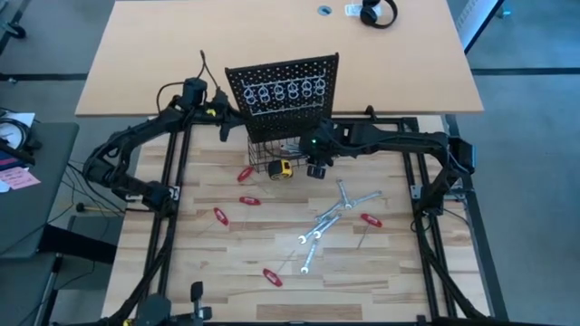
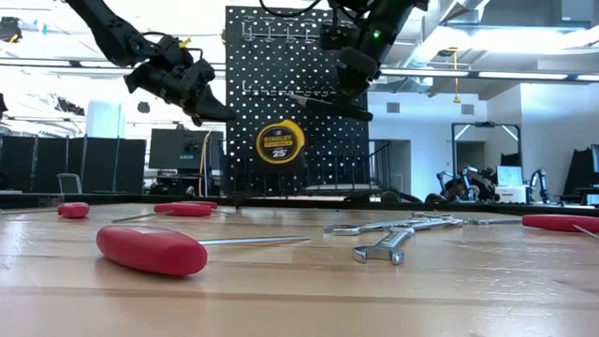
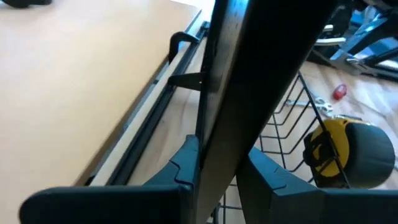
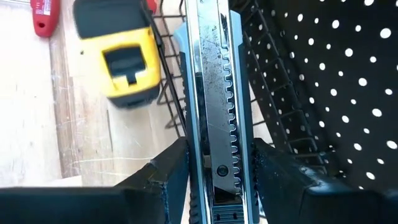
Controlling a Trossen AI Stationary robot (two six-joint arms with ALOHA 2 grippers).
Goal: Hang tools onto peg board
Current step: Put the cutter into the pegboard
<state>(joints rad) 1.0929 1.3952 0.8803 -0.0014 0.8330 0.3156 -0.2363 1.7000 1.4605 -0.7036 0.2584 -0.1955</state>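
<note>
**Right pincer and held tool.** The right pincer point(image 4: 217, 155) was clenched on a slim silver tool point(image 4: 214, 74) with a toothed edge. The tool's long axis ran straight out ahead of the pincer, in line with the fingers. The pincer hung above the counter point(image 1: 272, 254), close in front of the peg board point(image 1: 281, 86) and level with the board's lower part.

**Governing relation.** The row of ring hooks point(image 1: 285, 91) lay above the right pincer and beyond the tool's tip. The wire basket point(image 4: 171, 93) sat just beside the tool, and a yellow tape measure point(image 4: 124, 62) lay a little farther to that side. In judgement, the coming move turns on raising the tool and lining up its axis with one ring. Which ring was intended cannot be told.

**Left pincer.** The left pincer point(image 3: 221, 168) was clenched on the side edge of the peg board, with the panel standing between its fingers. In judgement, it steadied the board.

**Remaining tools.** Several silver wrenches point(image 1: 340, 213) and red-handled tools point(image 1: 220, 215) lay loose on the counter in front of the board, one red-handled tool close by the basket. The wrenches were nearer the right arm.
</note>
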